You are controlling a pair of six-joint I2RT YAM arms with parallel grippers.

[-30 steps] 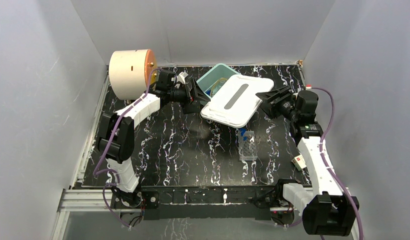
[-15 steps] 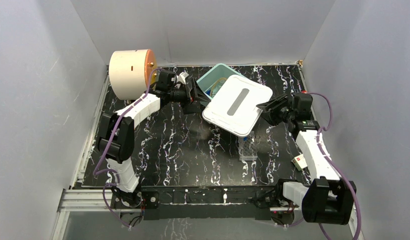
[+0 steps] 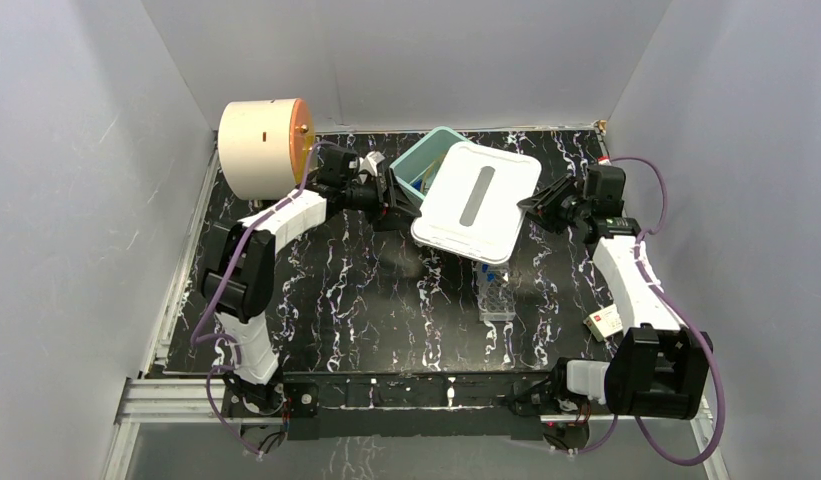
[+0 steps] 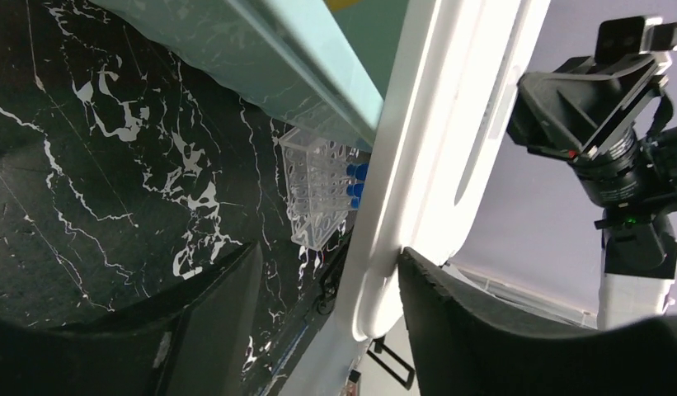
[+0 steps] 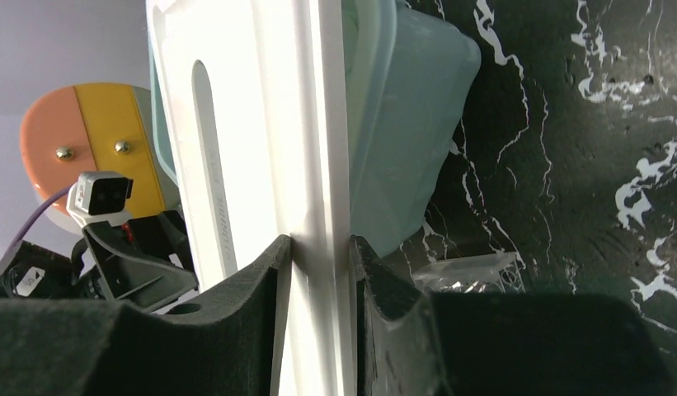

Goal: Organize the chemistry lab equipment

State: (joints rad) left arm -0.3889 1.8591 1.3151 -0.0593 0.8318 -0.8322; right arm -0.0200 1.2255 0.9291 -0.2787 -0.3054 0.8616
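Note:
A white lid (image 3: 476,200) with a grey slot hangs tilted over the teal bin (image 3: 423,157). My right gripper (image 3: 534,207) is shut on the lid's right edge; in the right wrist view both fingers (image 5: 277,264) press that edge of the lid (image 5: 252,124). My left gripper (image 3: 406,207) straddles the lid's left edge, open: in its wrist view one finger (image 4: 434,280) touches the lid (image 4: 450,124) and the other stands apart. The clear tube rack (image 3: 496,292) holds blue-capped tubes (image 3: 486,265) just below the lid. The bin's contents are mostly hidden.
The big cream drum with an orange face (image 3: 261,147) stands at the back left, close behind my left arm. A small white box with red marking (image 3: 603,320) lies beside my right arm. The tube rack (image 4: 318,190) sits near the bin's wall (image 4: 318,74).
The lid has swung round and back over the bin, carried by my right gripper, which has moved back. Both grippers have narrowed; the left one now reaches around the lid's left edge.

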